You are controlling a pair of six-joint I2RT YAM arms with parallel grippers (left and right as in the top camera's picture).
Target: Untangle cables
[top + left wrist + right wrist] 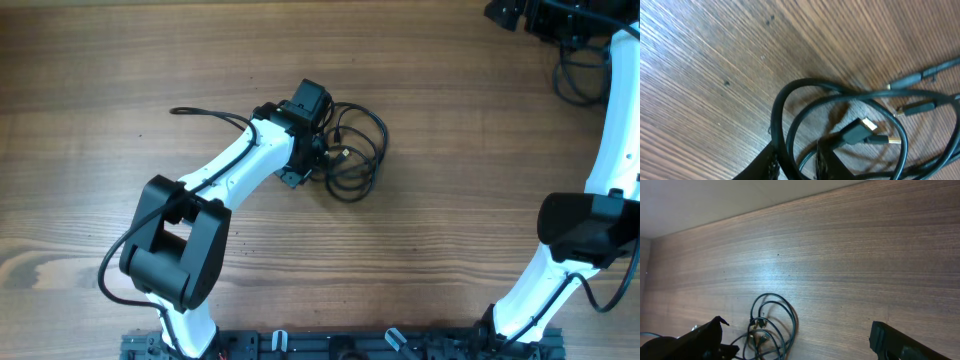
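The cables (357, 150) lie as one tangle of thin black loops on the wooden table (450, 200), with gold-tipped plugs (861, 131) in the middle. My left gripper (318, 152) is at the tangle's left side. In the left wrist view its two fingertips (772, 164) stand close together with loop strands (810, 81) between them, not yet pinched. My right gripper (797, 325) is far from the tangle (791, 312) and high above the table, with its fingers wide apart and nothing between them. In the overhead view it is cropped at the top right corner.
A thin black strand (195, 112) trails out left from under the left wrist. The right arm (615, 130) runs up the right edge, with its own thicker wires (575, 75) looped at the top right. A black rail (340, 345) lines the front edge.
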